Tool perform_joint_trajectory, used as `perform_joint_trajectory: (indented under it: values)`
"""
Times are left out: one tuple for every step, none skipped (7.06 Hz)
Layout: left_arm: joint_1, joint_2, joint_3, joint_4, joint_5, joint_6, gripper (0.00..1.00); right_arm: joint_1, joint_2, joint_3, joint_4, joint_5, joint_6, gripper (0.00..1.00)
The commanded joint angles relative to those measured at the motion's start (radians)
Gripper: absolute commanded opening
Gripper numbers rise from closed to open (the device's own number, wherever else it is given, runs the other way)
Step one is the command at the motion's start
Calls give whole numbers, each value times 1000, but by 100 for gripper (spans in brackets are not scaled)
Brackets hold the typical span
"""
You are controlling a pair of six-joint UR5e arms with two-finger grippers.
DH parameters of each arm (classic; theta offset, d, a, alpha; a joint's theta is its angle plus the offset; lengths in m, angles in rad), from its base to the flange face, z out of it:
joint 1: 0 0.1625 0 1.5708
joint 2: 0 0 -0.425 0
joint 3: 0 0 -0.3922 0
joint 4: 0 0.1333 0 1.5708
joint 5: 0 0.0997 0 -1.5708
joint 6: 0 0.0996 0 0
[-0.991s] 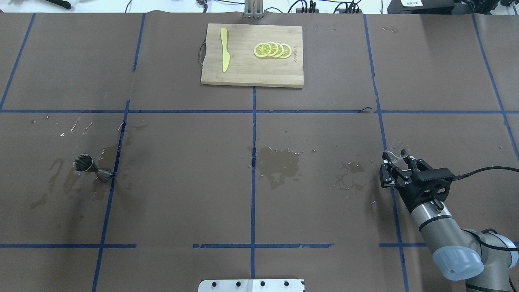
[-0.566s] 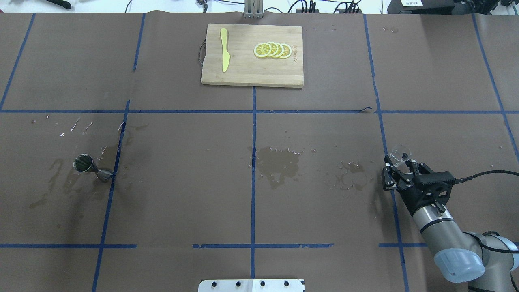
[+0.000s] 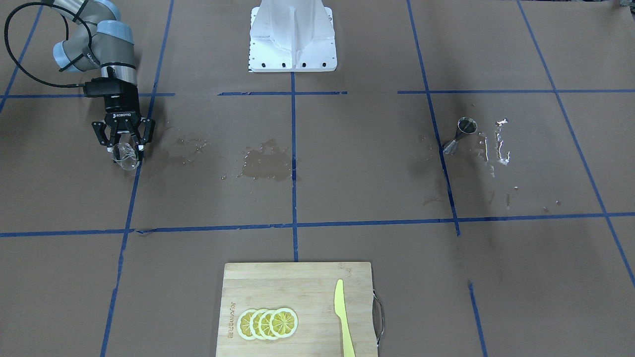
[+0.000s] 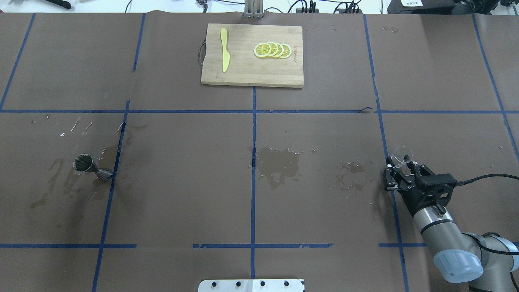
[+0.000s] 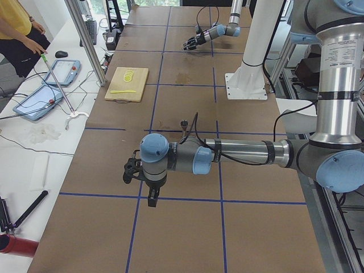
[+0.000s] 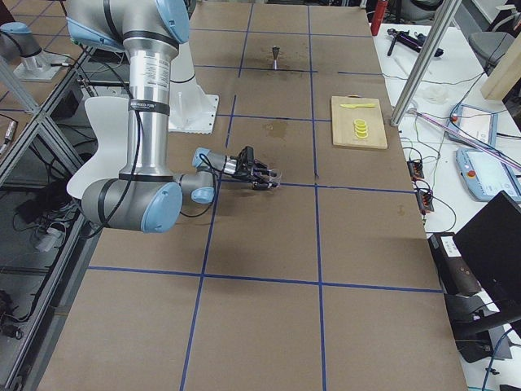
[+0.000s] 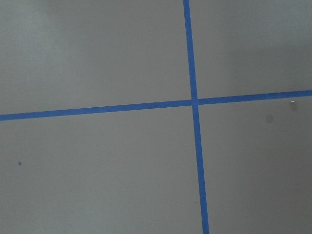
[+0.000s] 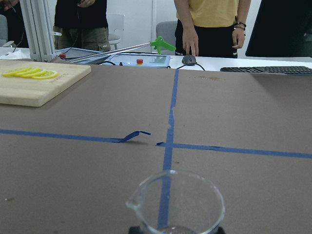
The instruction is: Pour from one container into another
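Right gripper [image 4: 400, 163] gripping one beaker [image 4: 401, 154], one jigger [image 4: 87, 165]

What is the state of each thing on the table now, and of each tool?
beaker: upright, gripped by the right tool
right tool: shut on the beaker
jigger: standing upright, untouched
left tool: cannot tell
knife: flat on the cutting board
lemon slices: fanned on the cutting board

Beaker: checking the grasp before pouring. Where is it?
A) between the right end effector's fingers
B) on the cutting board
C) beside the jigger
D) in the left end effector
A: the beaker sits in the right end effector, far from the jigger.
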Motion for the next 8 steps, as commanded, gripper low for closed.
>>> perform_joint_trajectory:
  values:
    - [1,-3,1,0,0,0,100,-6,0,-4,0,-4,16,24]
    - [1,-5,1,0,0,0,100,-6,0,-4,1,-4,16,34]
    - [1,-5,1,0,0,0,100,-7,2,-6,1,-4,16,48]
    - [1,-5,1,0,0,0,100,-7,3,-6,1,-4,17,99]
    - [1,-11,2,0,0,0,100,-7,3,-4,1,-4,25,100]
    - [1,-16,7,0,0,0,100,-7,3,-4,1,-4,25,100]
    - [1,-22,8,0,0,-2,100,-7,5,0,1,-4,25,100]
    - [1,-22,8,0,0,-2,100,-4,3,11,3,-5,25,100]
